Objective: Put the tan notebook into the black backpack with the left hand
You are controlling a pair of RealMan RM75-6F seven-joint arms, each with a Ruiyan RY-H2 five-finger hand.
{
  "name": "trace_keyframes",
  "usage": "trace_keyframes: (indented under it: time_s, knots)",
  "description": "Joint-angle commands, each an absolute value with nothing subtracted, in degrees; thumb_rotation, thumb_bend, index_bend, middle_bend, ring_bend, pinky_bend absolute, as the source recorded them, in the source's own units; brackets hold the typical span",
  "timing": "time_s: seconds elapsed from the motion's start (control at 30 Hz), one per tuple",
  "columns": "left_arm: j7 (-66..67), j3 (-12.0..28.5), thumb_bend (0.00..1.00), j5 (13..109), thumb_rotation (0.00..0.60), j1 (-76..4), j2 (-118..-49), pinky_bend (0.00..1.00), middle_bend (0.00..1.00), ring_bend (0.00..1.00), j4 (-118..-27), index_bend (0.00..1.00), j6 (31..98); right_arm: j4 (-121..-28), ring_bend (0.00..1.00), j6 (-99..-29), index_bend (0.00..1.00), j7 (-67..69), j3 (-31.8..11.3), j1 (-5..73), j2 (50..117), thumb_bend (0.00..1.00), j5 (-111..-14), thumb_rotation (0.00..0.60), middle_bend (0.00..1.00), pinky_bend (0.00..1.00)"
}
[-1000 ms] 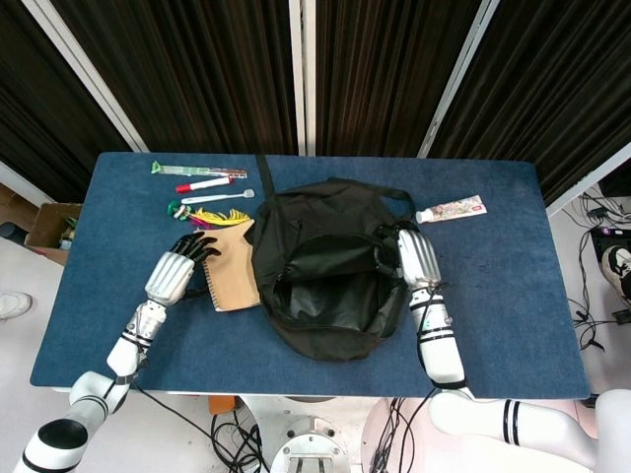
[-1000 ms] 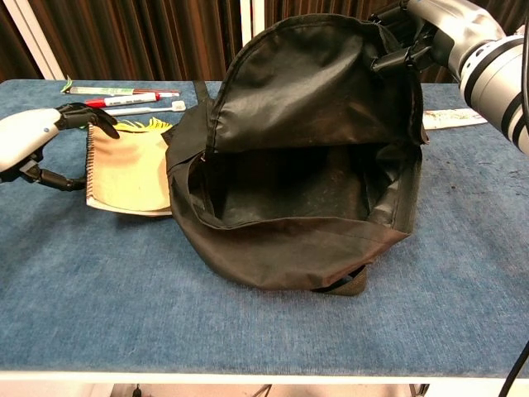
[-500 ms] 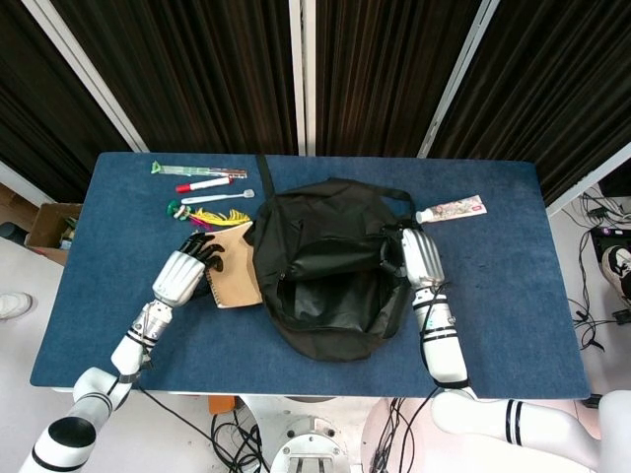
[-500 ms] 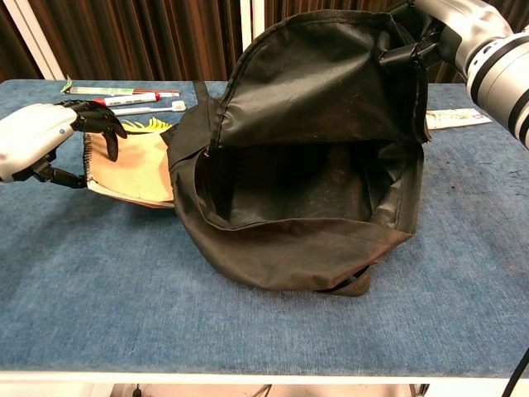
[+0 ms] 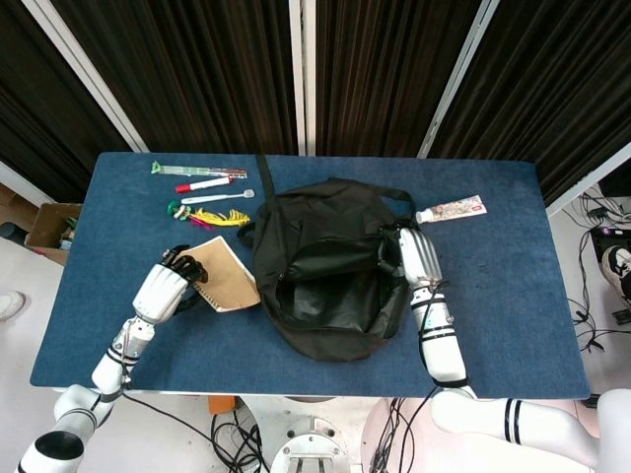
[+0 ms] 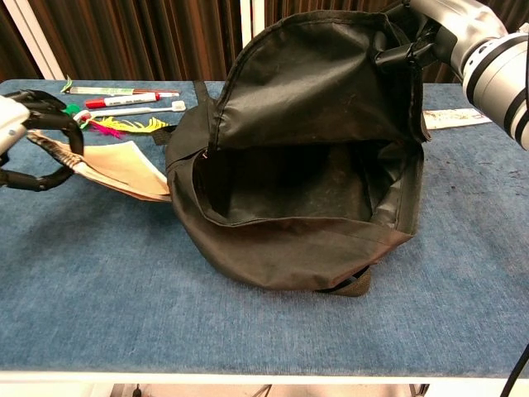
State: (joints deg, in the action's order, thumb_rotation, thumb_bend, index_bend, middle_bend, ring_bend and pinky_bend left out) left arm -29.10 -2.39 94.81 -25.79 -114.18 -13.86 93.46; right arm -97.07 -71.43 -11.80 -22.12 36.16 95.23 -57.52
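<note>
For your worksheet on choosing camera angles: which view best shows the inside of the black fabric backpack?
The chest view: it looks straight into the black fabric backpack, whose flap the right hand holds up, showing the floor and walls inside. The head view shows the backpack from above, with its opening as a dark hollow.

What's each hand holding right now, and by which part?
Left hand grips the tan notebook at its spiral-bound edge, lifting that side. Right hand holds the black backpack by its raised flap's top edge.

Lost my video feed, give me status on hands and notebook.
Left hand grips tan notebook by its spiral edge, tilted up. Right hand holds black backpack open. Nothing blocking the opening.
</note>
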Motion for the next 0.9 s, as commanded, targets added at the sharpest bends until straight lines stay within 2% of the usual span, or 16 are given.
trace_keyframes:
  time_s: [0.03, 0.17, 0.33, 0.47, 0.9]
  knots:
    - [-28.26, -2.41, 0.41, 94.81, 0.6, -24.14, -113.21, 0.26, 0.6, 0.45, -14.04, 0.71, 97.36, -97.11, 0.38, -71.43, 0.72, -11.99, -22.37, 36.37, 95.24, 0.58, -57.41, 0.6, 0.59, 0.24]
    - [-27.05, -2.11, 0.4, 94.98, 0.6, -23.38, -112.21, 0.33, 0.66, 0.51, -14.62, 0.73, 103.01, -97.16, 0.38, -71.26, 0.72, -12.2, -23.25, 37.07, 95.54, 0.58, -56.87, 0.6, 0.59, 0.24]
    - [-24.16, -2.79, 0.4, 96.78, 0.6, -23.95, -110.98, 0.42, 0.68, 0.54, -15.87, 0.73, 110.34, -97.69, 0.38, -71.0, 0.72, -12.55, -24.72, 38.37, 96.24, 0.58, -55.83, 0.6, 0.59, 0.24]
    - [-21.0, -3.75, 0.4, 99.31, 0.6, -26.34, -110.54, 0.43, 0.69, 0.54, -17.49, 0.73, 115.78, -97.59, 0.38, -71.22, 0.72, -12.81, -26.29, 39.39, 96.82, 0.58, -54.62, 0.6, 0.59, 0.24]
    - [-9.86, -7.34, 0.4, 108.61, 0.6, -36.98, -111.5, 0.44, 0.69, 0.54, -24.42, 0.73, 120.91, -98.74, 0.38, -71.27, 0.72, -13.02, -29.66, 41.94, 97.27, 0.58, -51.26, 0.6, 0.59, 0.24]
